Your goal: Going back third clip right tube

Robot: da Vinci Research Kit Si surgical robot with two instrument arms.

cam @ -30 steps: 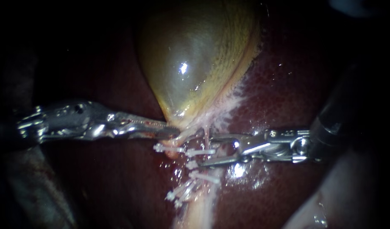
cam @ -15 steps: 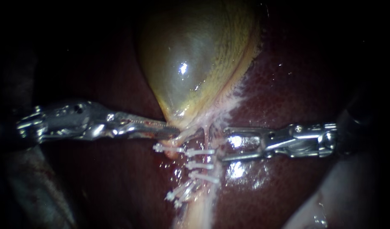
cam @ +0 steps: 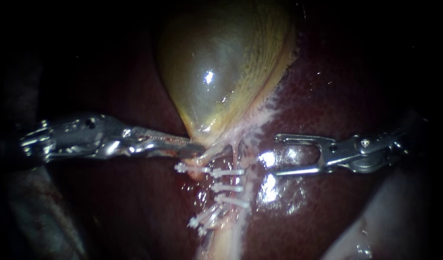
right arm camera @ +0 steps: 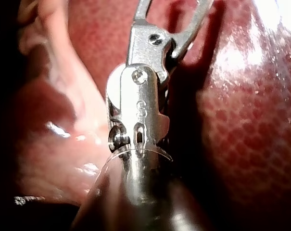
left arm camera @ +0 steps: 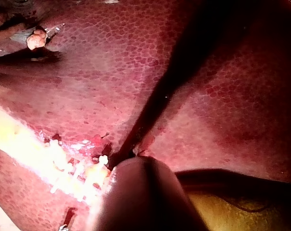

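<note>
Three white clips (cam: 227,188) cross the right tube (cam: 226,195), which hangs below the gallbladder (cam: 221,72). Wet, dark liver (cam: 327,86) lies on both sides of the tube. The left instrument (cam: 196,152) lies level, its jaws clamped on the gallbladder's neck just above the tube. The right instrument (cam: 277,155) is also level. Its empty jaws are spread wide, right of the tube and clear of it.

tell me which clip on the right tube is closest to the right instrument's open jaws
The uppermost clip of the three stacked ones, just below the gallbladder; its end points toward the right instrument, while the others sit lower.
</note>
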